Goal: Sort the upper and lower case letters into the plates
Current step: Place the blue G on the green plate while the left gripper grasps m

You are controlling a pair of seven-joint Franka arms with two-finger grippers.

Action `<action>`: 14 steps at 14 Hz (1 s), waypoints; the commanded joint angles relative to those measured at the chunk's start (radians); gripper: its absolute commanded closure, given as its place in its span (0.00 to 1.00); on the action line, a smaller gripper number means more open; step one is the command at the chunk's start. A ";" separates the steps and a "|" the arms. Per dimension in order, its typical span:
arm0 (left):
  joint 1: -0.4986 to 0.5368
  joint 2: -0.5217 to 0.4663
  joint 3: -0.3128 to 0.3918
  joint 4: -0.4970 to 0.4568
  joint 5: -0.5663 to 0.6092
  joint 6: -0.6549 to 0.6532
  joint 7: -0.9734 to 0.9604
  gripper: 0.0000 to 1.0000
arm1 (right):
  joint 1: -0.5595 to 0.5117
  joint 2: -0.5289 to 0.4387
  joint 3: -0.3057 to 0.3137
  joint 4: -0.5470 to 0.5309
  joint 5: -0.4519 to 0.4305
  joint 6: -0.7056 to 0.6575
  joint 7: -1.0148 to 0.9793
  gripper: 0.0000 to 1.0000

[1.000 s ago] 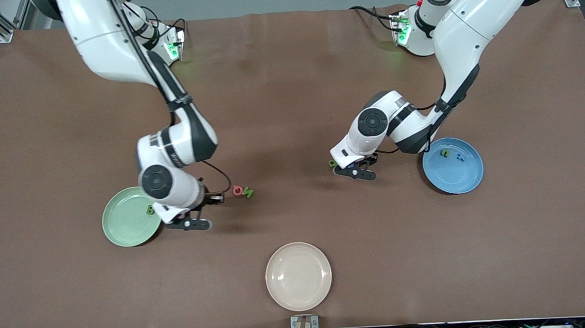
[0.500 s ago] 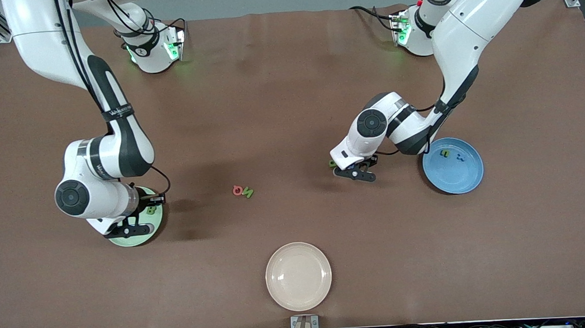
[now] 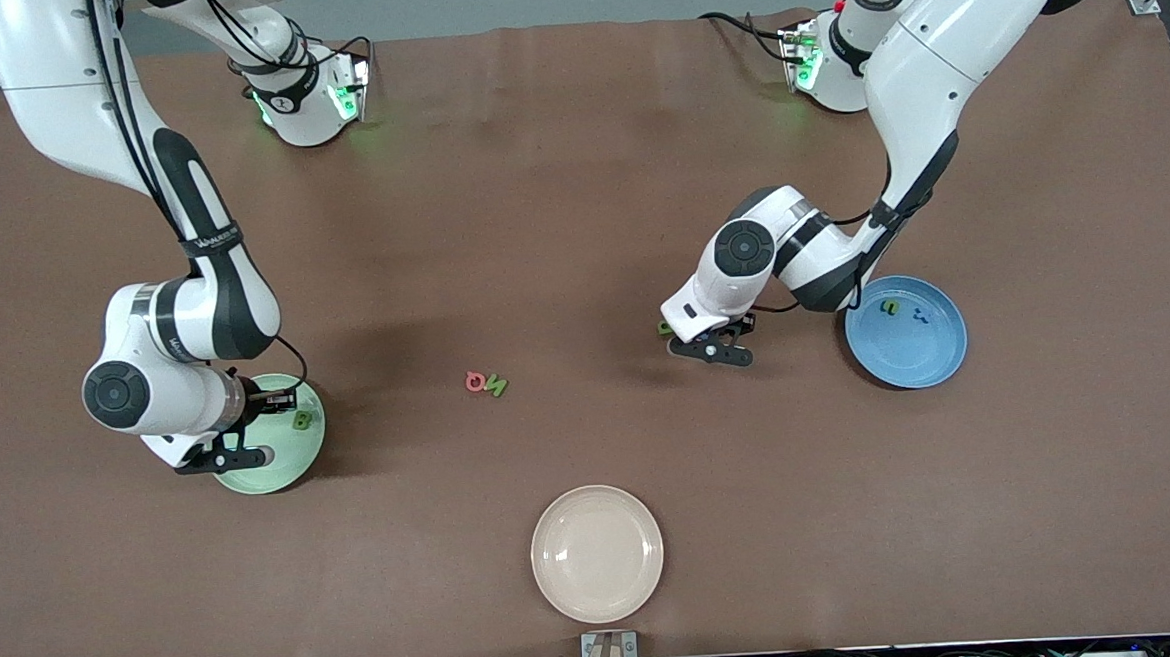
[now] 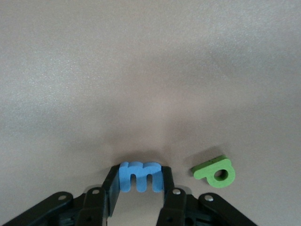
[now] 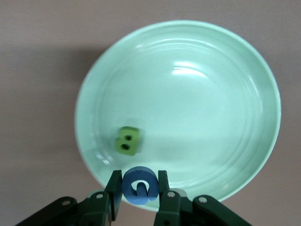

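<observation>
My right gripper [image 3: 223, 460] is shut on a blue letter G [image 5: 138, 185] and holds it over the rim of the pale mint green plate [image 3: 282, 465]; the plate also shows in the right wrist view [image 5: 211, 122]. A green B [image 3: 301, 419] lies in that plate. My left gripper [image 3: 714, 352] is shut on a blue letter m [image 4: 140, 175] low at the table, beside a green p [image 4: 214, 171]. The sky blue plate [image 3: 912, 356] holds a green letter [image 3: 888, 306] and a blue letter [image 3: 921, 317]. A red-orange Q [image 3: 474, 381] and a green N [image 3: 496, 384] lie mid-table.
A cream-beige plate [image 3: 597, 553] sits nearest the front camera, at the table's middle. The brown table mat [image 3: 579, 219] spreads between the two arm bases.
My right arm has swung from beside the red-orange and green letters to over the mint green plate, carrying the blue G. My left gripper has hardly moved.
</observation>
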 commanded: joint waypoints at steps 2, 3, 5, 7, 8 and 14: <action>0.000 -0.004 0.010 0.016 0.026 -0.017 -0.009 0.81 | -0.062 -0.008 0.021 -0.081 -0.008 0.100 -0.063 0.97; 0.008 -0.014 0.009 0.016 0.026 -0.037 -0.006 0.81 | -0.062 -0.005 0.023 -0.094 -0.004 0.117 -0.063 0.97; 0.022 -0.050 0.005 0.015 0.023 -0.095 0.025 0.81 | -0.059 0.006 0.023 -0.104 0.002 0.123 -0.062 0.84; 0.040 -0.093 0.004 0.006 0.013 -0.126 0.075 0.81 | -0.059 0.009 0.023 -0.104 0.002 0.119 -0.062 0.23; 0.069 -0.113 -0.002 -0.006 0.010 -0.127 0.117 0.81 | -0.062 0.007 0.023 -0.102 0.002 0.113 -0.062 0.00; 0.395 -0.211 -0.183 -0.121 0.010 -0.207 0.371 0.81 | -0.047 -0.055 0.036 0.088 0.060 -0.229 -0.040 0.00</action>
